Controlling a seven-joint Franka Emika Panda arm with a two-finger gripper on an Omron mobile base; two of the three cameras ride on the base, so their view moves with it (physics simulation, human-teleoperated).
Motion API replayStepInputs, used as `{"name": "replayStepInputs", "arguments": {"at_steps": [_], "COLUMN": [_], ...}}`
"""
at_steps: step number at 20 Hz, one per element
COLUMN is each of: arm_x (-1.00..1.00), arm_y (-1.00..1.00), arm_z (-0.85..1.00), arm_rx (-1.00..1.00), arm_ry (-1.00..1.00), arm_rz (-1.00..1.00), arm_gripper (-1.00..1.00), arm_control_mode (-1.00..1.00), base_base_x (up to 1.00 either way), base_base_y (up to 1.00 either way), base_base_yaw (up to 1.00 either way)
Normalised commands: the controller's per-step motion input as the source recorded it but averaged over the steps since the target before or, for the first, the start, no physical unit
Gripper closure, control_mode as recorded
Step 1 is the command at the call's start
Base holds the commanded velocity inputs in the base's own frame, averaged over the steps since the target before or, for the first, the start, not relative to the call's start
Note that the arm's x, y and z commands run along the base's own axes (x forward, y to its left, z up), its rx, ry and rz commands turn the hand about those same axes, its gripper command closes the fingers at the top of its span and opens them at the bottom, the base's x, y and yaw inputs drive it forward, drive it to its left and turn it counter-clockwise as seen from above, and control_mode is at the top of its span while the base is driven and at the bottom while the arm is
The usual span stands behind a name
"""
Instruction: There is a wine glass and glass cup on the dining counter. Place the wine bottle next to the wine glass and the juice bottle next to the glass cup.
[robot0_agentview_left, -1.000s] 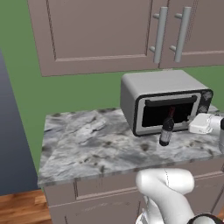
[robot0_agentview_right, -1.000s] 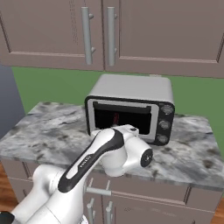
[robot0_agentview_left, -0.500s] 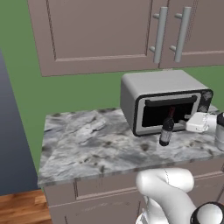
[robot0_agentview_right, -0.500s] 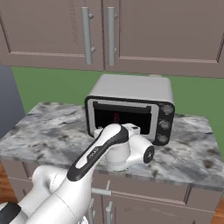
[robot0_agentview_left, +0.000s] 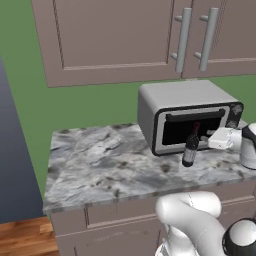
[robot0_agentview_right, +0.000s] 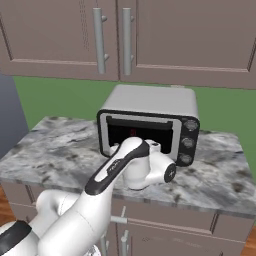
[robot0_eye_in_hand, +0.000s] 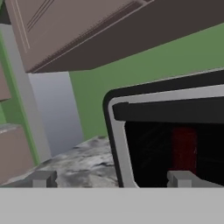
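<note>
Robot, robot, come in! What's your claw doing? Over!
Claw open, empty. Wine bottle upright on the worktop, just ahead of the claw. Toaster oven right behind the bottle.

A silver toaster oven (robot0_agentview_left: 187, 117) with a dark glass door and knobs at its right is seen at centre-right on a small grey veined marble worktop (robot0_agentview_left: 105, 162), backed by a green wall (robot0_agentview_left: 90, 105), with brown handled cabinets (robot0_agentview_right: 125, 37) mounted along the top.

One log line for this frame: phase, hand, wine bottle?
phase: approach | hand: open, beside wine bottle, not gripping | bottle: upright on marble worktop, before toaster oven
</note>
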Motion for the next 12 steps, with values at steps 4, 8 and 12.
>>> {"name": "replayStepInputs", "arguments": {"at_steps": [4, 8, 12], "arm_x": [0.29, 0.23, 0.14], "arm_y": [-0.03, 0.0, 0.0], "arm_z": [-0.1, -0.11, -0.1], "arm_rx": [0.0, 0.0, 0.0], "arm_ry": [0.0, 0.0, 0.0], "arm_rz": [0.0, 0.0, 0.0], "arm_gripper": [-1.0, -1.0, -1.0], "arm_control_mode": [-1.0, -1.0, -1.0], "base_base_x": [0.0, 0.0, 0.0], "base_base_y": [0.0, 0.0, 0.0], "base_base_yaw": [0.0, 0.0, 0.0]}}
